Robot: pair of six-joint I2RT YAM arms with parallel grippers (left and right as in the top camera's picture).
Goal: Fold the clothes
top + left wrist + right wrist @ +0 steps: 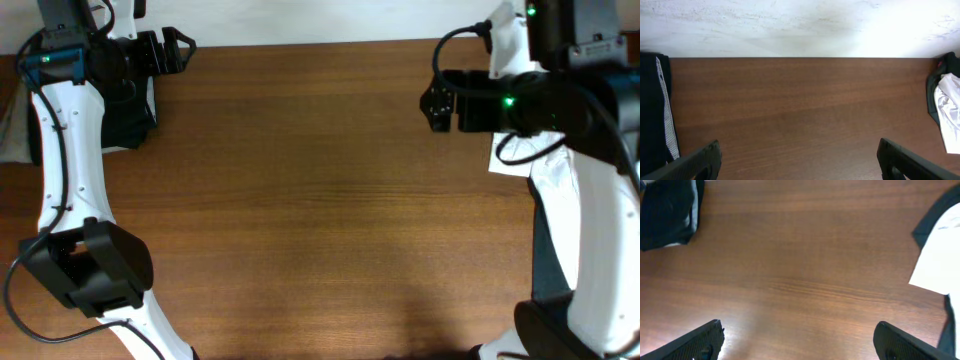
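A dark folded garment lies at the table's far left, partly under my left arm. It shows at the left edge of the left wrist view with a light stripe, and at the top left of the right wrist view. A white garment lies at the right, mostly hidden under my right arm; it also shows in the right wrist view and the left wrist view. My left gripper is open and empty at the far left. My right gripper is open and empty at the far right.
The brown wooden table spans the view. A white wall runs behind its far edge. The arm bases stand at the front left and front right.
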